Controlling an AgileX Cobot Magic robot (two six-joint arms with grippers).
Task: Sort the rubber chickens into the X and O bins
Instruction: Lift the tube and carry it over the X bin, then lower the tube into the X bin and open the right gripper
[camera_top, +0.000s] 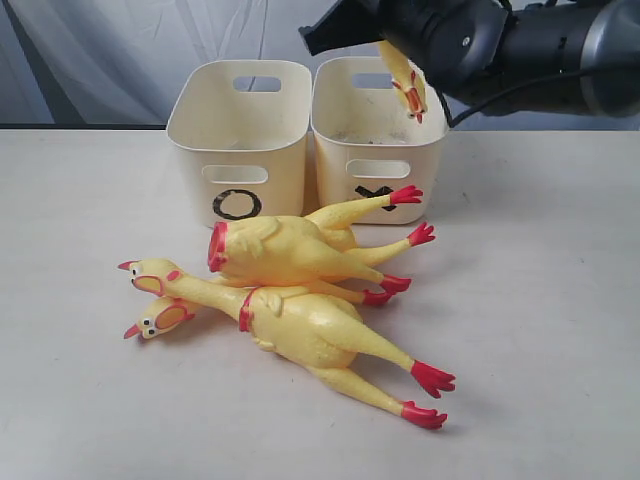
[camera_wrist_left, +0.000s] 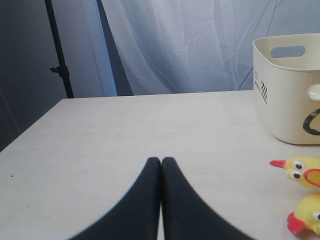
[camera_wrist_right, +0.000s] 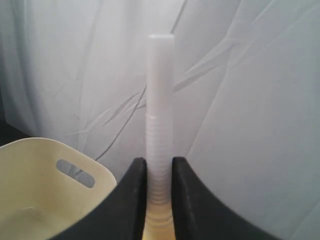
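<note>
Right tool (camera_wrist_right: 159, 162) clamped on small chicken (camera_top: 405, 85), dangling it over X bin (camera_top: 345, 150) for drop; left tool (camera_wrist_left: 161, 162) closed, empty.

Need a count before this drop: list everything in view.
small rubber chicken: 1, yellow and red, hanging from the right gripper above the X bin
large rubber chickens: likely 3 (two heads, six feet show), yellow, piled on the table
O bin: 1, cream, beside the X bin
X bin: 1, cream, behind the pile
table: 1, pale
curtain: grey-white, behind
left gripper: black, shut, empty
right gripper: black, shut on the small rubber chicken
</note>
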